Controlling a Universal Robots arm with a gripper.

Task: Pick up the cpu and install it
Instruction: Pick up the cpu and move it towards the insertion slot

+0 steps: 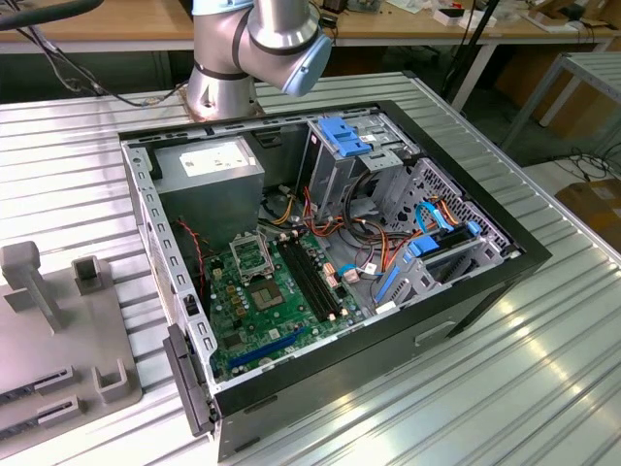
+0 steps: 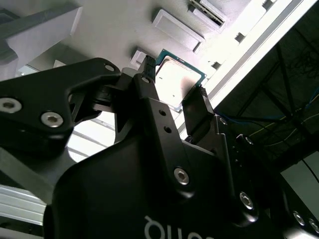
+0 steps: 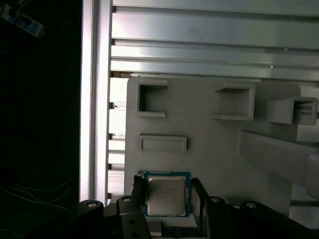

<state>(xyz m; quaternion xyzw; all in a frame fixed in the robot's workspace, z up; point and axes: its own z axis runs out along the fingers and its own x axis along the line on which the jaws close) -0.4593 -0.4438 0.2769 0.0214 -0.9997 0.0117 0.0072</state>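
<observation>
claw [image 3: 166,183] — clamped on cpu [image 3: 167,195] edges | over grey holder tray [image 3: 209,144] | tray on ribbed metal table [image 3: 199,45]

evenly lit exterior view, dim first wrist view, glare on cpu [image 2: 175,82]

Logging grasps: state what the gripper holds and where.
The gripper holds the cpu, pinched by two opposite side edges, with its metal top left bare.

Exterior view: high, mid-distance, angled down on the open computer case [image 1: 388,359], with the grey fixture tray [image 1: 58,330] at lower left. Both wrist views: close, sharing the cpu [image 3: 167,195] [image 2: 180,79] and that tray [image 3: 214,149] [image 2: 119,25]; the first faces square-on, the second obliquely.
</observation>
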